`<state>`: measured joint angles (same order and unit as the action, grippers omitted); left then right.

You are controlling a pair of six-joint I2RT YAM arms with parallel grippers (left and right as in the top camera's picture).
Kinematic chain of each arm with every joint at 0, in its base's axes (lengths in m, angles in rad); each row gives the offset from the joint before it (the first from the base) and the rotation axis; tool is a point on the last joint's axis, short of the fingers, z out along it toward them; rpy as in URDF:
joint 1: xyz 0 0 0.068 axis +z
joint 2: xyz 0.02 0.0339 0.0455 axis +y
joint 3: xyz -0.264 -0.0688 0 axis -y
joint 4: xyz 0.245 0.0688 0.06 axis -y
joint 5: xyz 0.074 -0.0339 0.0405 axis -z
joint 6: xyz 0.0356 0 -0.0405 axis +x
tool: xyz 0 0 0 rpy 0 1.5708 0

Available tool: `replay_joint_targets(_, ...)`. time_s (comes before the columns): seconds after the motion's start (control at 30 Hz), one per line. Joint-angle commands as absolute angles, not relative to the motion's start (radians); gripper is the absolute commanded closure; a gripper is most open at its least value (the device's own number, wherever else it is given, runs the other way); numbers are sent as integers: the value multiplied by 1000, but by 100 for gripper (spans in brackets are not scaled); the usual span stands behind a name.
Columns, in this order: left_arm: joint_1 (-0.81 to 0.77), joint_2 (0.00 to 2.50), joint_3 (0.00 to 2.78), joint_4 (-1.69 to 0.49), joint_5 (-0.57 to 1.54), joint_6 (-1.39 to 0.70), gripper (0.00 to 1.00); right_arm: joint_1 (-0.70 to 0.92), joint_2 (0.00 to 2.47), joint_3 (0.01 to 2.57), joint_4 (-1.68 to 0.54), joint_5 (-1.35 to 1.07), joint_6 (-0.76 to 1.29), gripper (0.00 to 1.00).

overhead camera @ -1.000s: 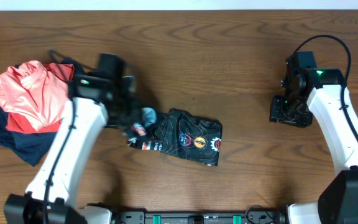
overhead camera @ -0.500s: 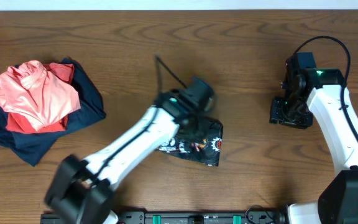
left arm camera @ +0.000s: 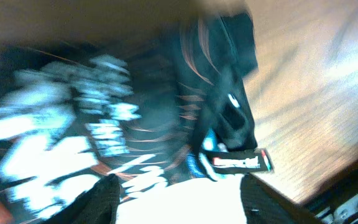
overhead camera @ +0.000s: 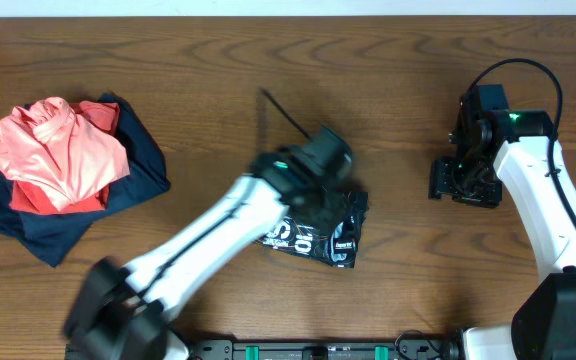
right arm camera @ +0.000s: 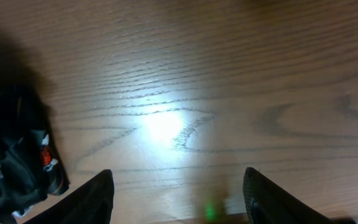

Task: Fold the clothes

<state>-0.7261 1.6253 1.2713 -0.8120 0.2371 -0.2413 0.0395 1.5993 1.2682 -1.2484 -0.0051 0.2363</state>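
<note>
I see open worktop (overhead camera: 398,240) right of the jersey (overhead camera: 333,235); my left arm (overhead camera: 218,228) and the garment pile (overhead camera: 58,170) crowd the left.

white arm links (overhead camera: 558,215), black joints, black claw (overhead camera: 455,180), black cable (overhead camera: 518,60), green light (overhead camera: 513,117)

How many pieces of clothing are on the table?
4. The black jersey lies mid-table. The pink garment, the red garment and the navy garment are heaped together on the left. More may be hidden inside that heap.
</note>
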Motion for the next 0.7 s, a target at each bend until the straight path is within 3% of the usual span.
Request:
replay_joint_targets(0.0, -610, 1502, 1319, -825, 182, -219, 28, 34, 1595, 1266, -1249, -31, 208, 35)
replay_joint_targets(0.1, -491, 1475, 1318, -842, 183, -218, 16, 34, 1595, 1265, -1248, -31, 208, 35)
replay_joint_targets(0.2, -387, 1498, 1303, -859, 223, -208, 11, 34, 1595, 1264, -1249, -31, 208, 35)
replay_joint_targets(0.43, -251, 1654, 1242, -861, 421, -110, 7, 34, 1595, 1262, -1250, -31, 208, 35)
replay_joint_targets(0.67, -240, 1861, 1240, -860, 637, -14, 7, 34, 1595, 1262, -1253, -31, 208, 34)
